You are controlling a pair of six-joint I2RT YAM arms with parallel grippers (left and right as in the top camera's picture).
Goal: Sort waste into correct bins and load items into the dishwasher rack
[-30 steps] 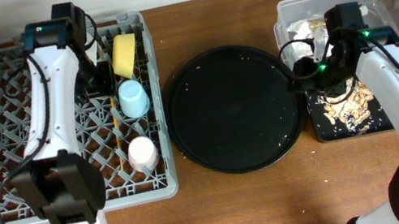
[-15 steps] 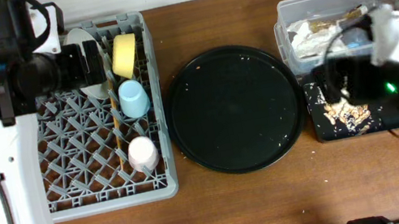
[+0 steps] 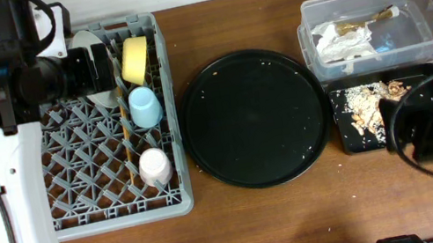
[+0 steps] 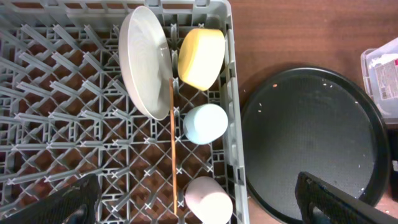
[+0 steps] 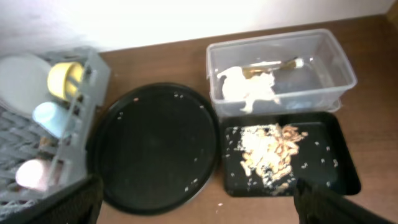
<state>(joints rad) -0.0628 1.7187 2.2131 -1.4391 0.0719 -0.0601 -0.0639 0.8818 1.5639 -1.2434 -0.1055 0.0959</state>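
A: Under the left claw [image 4: 198, 200], what's there?
B: Rack [image 4: 62, 143] with plate [image 4: 144, 62], yellow bowl [image 4: 201, 58], blue cup [image 4: 205, 123], pink cup [image 4: 208, 198], chopsticks [image 4: 173, 155]. Jaws wide apart, empty.
A: Right claw [image 5: 196, 196]?
B: Spread too, empty. Ahead of it: napkins [image 5: 247, 87], wrapper [image 5: 273, 65] in clear tub [image 5: 336, 68]; scraps [image 5: 270, 152] in black tray [image 5: 339, 168].

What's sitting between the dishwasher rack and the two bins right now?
Only the large round black tray, with just a few crumbs on it, seen clearly in the overhead view.
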